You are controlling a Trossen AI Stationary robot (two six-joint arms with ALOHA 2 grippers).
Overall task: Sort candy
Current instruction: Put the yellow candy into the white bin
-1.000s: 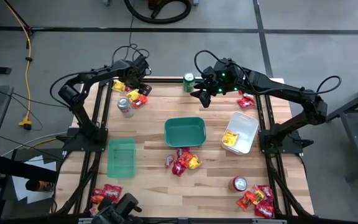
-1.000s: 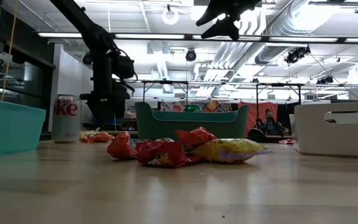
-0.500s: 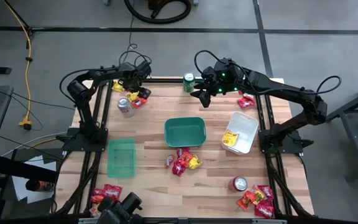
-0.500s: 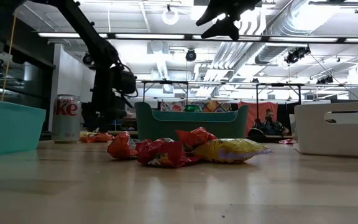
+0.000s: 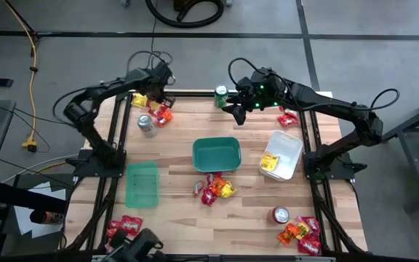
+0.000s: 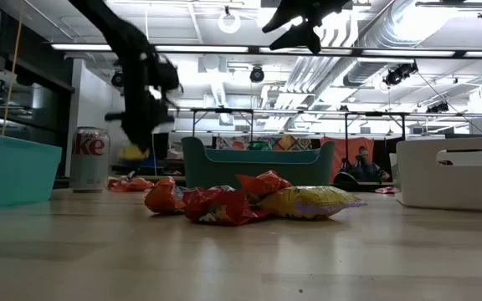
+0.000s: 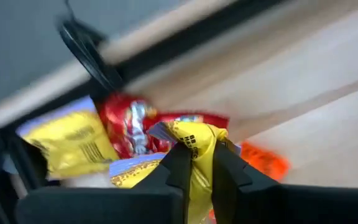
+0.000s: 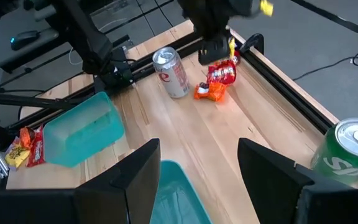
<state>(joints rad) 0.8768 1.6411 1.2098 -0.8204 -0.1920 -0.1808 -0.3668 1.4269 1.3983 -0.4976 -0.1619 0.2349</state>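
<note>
The candy lies in piles: far left (image 5: 160, 113), centre (image 5: 215, 189), near left (image 5: 124, 227), near right (image 5: 300, 233) and far right (image 5: 288, 118). My left gripper (image 5: 155, 98) is over the far-left pile, shut on a yellow candy packet (image 6: 134, 152). Under it, red and orange packets (image 8: 219, 78) stay on the wood. My right gripper (image 5: 238, 115) hangs open and high beside the green can (image 5: 221, 94), with nothing between its fingers (image 8: 138, 165). My left gripper pinches the yellow packet between its two fingers (image 7: 179, 167), and a crumpled end of the packet (image 7: 194, 138) sticks out past the fingertips. The fingers come from above, pointing down. The packet hangs below them, lifted clear of the table.
A silver can (image 5: 145, 125) stands next to the far-left pile. A dark green bin (image 5: 216, 154) is at the centre, a white bin (image 5: 281, 154) holding a yellow packet at the right, and a light teal bin (image 5: 142, 183) at the left. A red can (image 5: 280, 215) stands near right.
My left gripper has dipped down onto the far-left pile, taken hold of a yellow packet and come up again with it. The packet now hangs clear of the wood. My right gripper has kept still.
</note>
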